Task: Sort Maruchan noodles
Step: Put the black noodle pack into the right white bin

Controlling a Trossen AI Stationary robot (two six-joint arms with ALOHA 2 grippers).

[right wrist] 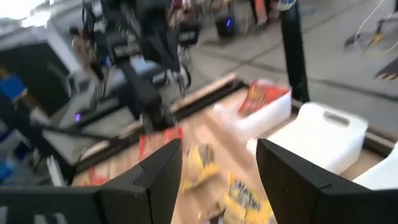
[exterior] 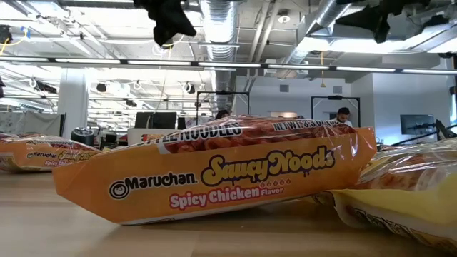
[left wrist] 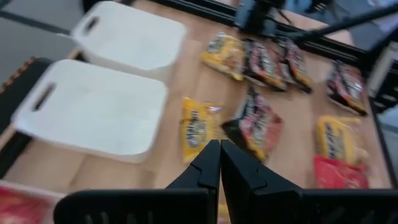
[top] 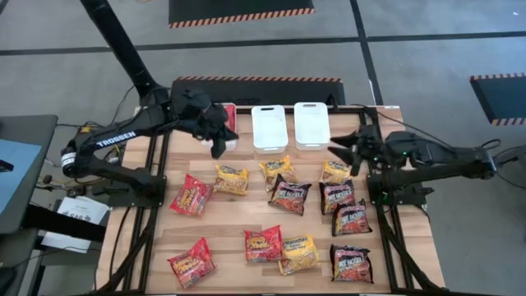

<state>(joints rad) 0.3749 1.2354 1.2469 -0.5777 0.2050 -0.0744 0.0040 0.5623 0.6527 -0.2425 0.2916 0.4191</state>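
Several Maruchan packets lie flat on the wooden table: red ones (top: pixel 191 196) (top: pixel 263 244) (top: pixel 191 263), yellow ones (top: pixel 231 179) (top: pixel 277 170) (top: pixel 298 255), dark ones (top: pixel 290 196) (top: pixel 351 263). Another red packet (top: pixel 229 113) lies in the leftmost white tray (top: pixel 234 141). My left gripper (top: pixel 219 146) hangs shut above that tray's near end, holding nothing; its fingers (left wrist: pixel 219 163) meet in the left wrist view. My right gripper (top: pixel 339 150) hovers open near the table's far right, above a yellow packet (top: pixel 335 171); its fingers (right wrist: pixel 217 168) stand wide apart.
Two more white trays (top: pixel 269 127) (top: pixel 311 123) stand side by side at the far edge, with nothing in them. An orange Saucy Noods packet (exterior: pixel 214 171) fills the low view. Bare wood shows at the table's left side and between the packet rows.
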